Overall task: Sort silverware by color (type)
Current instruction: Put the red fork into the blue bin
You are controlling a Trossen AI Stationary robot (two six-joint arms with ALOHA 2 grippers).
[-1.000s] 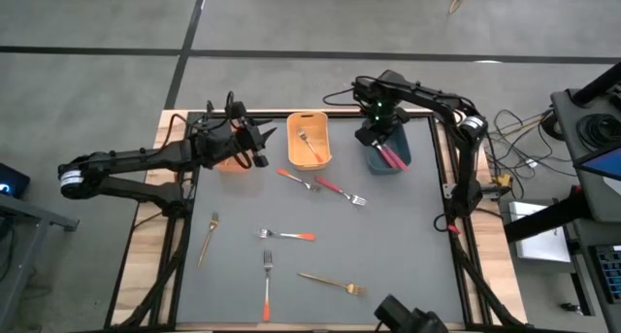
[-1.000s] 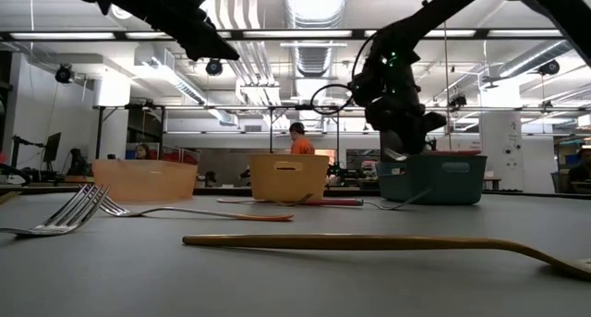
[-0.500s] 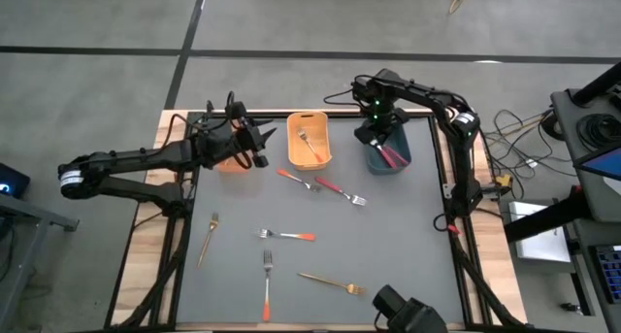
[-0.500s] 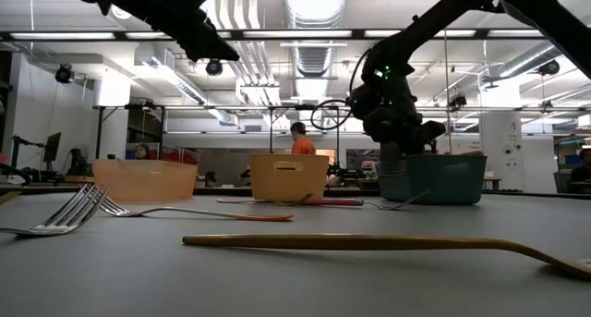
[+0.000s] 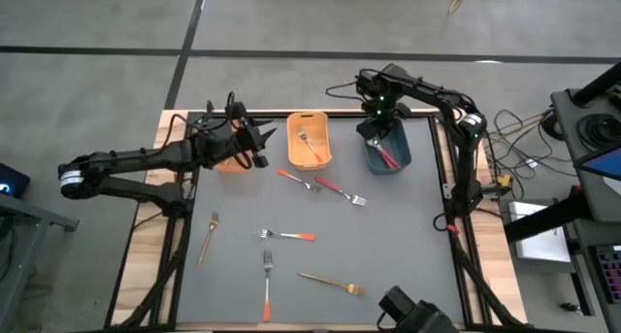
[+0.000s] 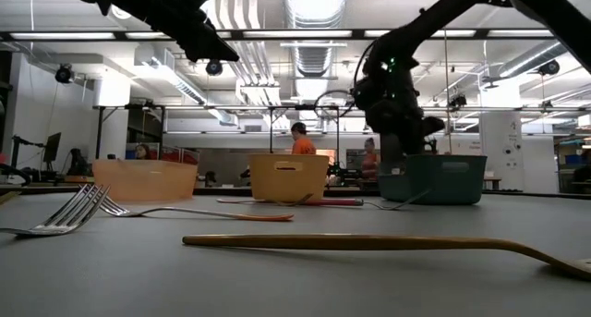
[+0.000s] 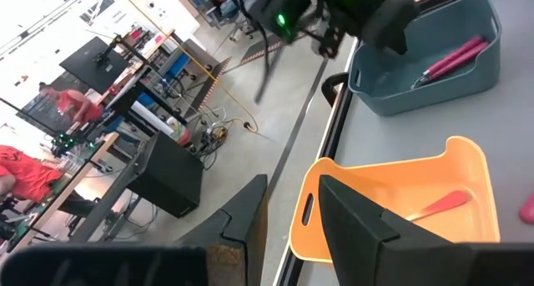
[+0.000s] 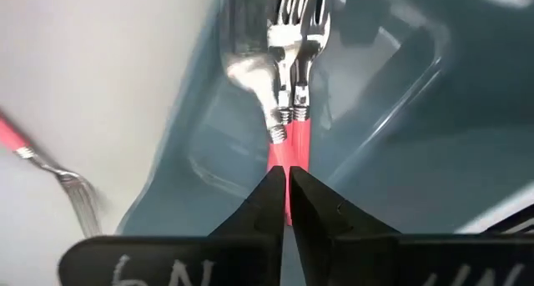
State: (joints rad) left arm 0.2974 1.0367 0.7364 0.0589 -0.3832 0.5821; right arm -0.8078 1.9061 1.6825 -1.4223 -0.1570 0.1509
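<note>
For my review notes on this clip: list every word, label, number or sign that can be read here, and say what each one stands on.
"6N", or close to it: handwritten in pale marker on the dark body of the right gripper, at the edge of the right wrist view; partly cut off, so the reading is uncertain.
Bins, forks, table: no lettering shows.
Room behind the table: any signs are too small to read.

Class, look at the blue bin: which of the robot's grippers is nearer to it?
The right gripper is nearer, directly above the blue bin. The left gripper is far off, over the peach bin beyond the orange bin.
</note>
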